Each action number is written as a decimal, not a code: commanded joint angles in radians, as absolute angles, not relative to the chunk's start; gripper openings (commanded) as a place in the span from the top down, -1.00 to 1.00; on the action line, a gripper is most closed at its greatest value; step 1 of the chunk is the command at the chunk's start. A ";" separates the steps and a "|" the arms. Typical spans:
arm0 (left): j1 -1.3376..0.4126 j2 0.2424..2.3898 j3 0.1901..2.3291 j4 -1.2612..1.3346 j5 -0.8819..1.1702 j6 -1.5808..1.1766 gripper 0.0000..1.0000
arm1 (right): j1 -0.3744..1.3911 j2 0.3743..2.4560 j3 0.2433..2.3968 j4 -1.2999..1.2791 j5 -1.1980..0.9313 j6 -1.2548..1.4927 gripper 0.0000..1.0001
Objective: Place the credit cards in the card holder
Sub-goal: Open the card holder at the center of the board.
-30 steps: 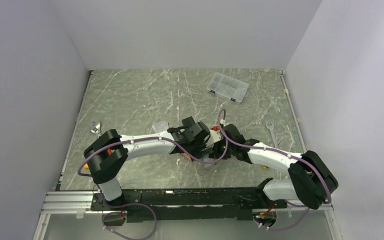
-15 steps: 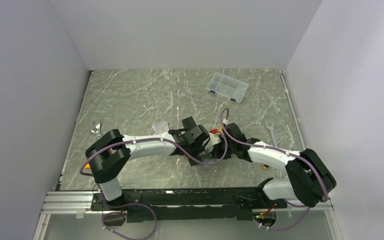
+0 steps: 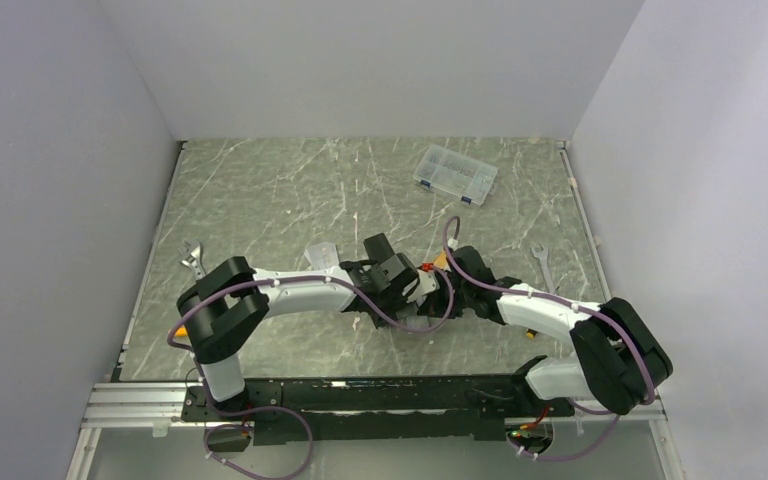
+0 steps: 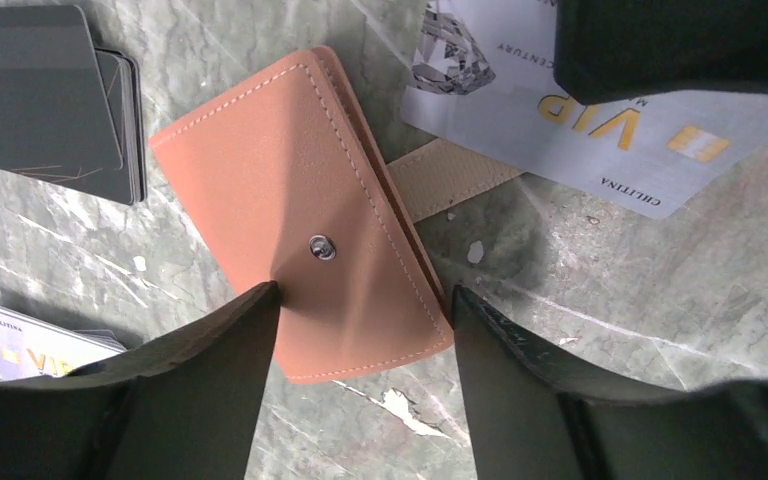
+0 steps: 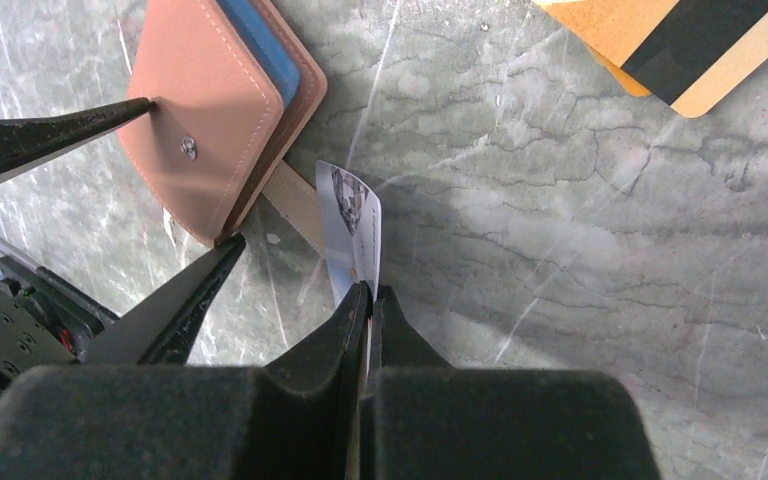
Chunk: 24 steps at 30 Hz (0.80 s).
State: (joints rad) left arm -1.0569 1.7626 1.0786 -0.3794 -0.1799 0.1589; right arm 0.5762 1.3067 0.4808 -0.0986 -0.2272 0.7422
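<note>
- The card holder (image 4: 290, 190) lies folded shut on the surface (image 4: 610, 300), snap up.
- My left claw (image 4: 360, 298) stands spread astride it, tips at its edges, to steady it, I judge.
- My right claw (image 5: 368, 292) pinches the silver-grey card (image 5: 353, 225) on edge just beside, ready for insertion.

Left arm (image 3: 295, 288) and right arm (image 3: 545, 310) bend inward, wrists almost meeting. Left claw (image 4: 362, 292) points down, fingers spread. Right claw (image 5: 368, 292) is pinched on a silver-grey card (image 5: 352, 225).
</note>
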 commanded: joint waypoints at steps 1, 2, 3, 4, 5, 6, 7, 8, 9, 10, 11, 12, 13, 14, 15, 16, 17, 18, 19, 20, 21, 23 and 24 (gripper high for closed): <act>-1.006 1.734 1.133 -0.415 -0.179 0.144 -0.31 | 0.569 1.332 0.432 -0.210 -0.118 0.712 1.00; -0.996 1.727 1.141 -0.425 -0.174 0.141 -0.29 | 0.568 1.334 0.434 -0.211 -0.118 0.712 1.00; -0.986 1.720 1.149 -0.432 -0.170 0.141 -0.26 | 0.569 1.335 0.433 -0.212 -0.118 0.712 1.00; -0.975 1.715 1.154 -0.437 -0.166 0.142 -0.24 | 0.569 1.336 0.434 -0.210 -0.119 0.712 1.00; -0.966 1.711 1.157 -0.439 -0.162 0.144 -0.22 | 0.569 1.336 0.435 -0.210 -0.120 0.712 1.00; -0.958 1.707 1.158 -0.441 -0.163 0.145 -0.21 | 0.569 1.336 0.434 -0.210 -0.120 0.712 1.00; -0.951 1.706 1.162 -0.443 -0.165 0.147 -0.20 | 0.569 1.335 0.434 -0.209 -0.119 0.712 1.00; -0.944 1.707 1.161 -0.442 -0.167 0.149 -0.19 | 0.568 1.335 0.433 -0.209 -0.118 0.713 1.00; -0.935 1.709 1.163 -0.441 -0.168 0.148 -0.19 | 0.568 1.335 0.432 -0.209 -0.119 0.713 1.00; -0.929 1.713 1.166 -0.442 -0.170 0.145 -0.18 | 0.567 1.335 0.433 -0.209 -0.120 0.712 1.00; -0.924 1.716 1.168 -0.439 -0.172 0.145 -0.18 | 0.568 1.335 0.433 -0.209 -0.120 0.711 1.00; -0.921 1.719 1.173 -0.439 -0.175 0.145 -0.18 | 0.568 1.332 0.433 -0.209 -0.120 0.712 1.00; -0.918 1.721 1.177 -0.438 -0.176 0.143 -0.18 | 0.567 1.330 0.431 -0.209 -0.119 0.712 1.00; -0.915 1.721 1.181 -0.437 -0.174 0.142 -0.17 | 0.567 1.330 0.431 -0.209 -0.118 0.712 1.00; -0.913 1.721 1.187 -0.437 -0.172 0.139 -0.17 | 0.567 1.329 0.431 -0.209 -0.119 0.711 1.00; -0.910 1.721 1.193 -0.439 -0.165 0.137 -0.17 | 0.568 1.330 0.431 -0.208 -0.120 0.712 1.00; -0.908 1.722 1.202 -0.443 -0.158 0.133 -0.17 | 0.568 1.330 0.430 -0.209 -0.120 0.711 1.00; -0.907 1.724 1.210 -0.448 -0.153 0.130 -0.17 | 0.569 1.331 0.432 -0.208 -0.120 0.711 1.00; -0.906 1.727 1.218 -0.454 -0.147 0.127 -0.17 | 0.568 1.331 0.432 -0.209 -0.120 0.710 1.00; -0.905 1.729 1.226 -0.457 -0.139 0.121 -0.18 | 0.568 1.331 0.431 -0.207 -0.120 0.710 1.00; -0.904 1.732 1.234 -0.460 -0.136 0.119 -0.19 | 0.567 1.330 0.431 -0.207 -0.120 0.710 1.00; -0.902 1.741 1.251 -0.460 -0.132 0.120 -0.20 | 0.568 1.330 0.430 -0.206 -0.120 0.710 1.00; -0.901 1.745 1.258 -0.458 -0.130 0.121 -0.20 | 0.566 1.330 0.430 -0.206 -0.119 0.710 1.00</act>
State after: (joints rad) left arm -0.9089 1.7454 1.1988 -0.4652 -0.1440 0.1368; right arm 0.5743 1.3071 0.4789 -0.0769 -0.2214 0.7456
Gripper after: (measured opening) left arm 0.597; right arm 0.009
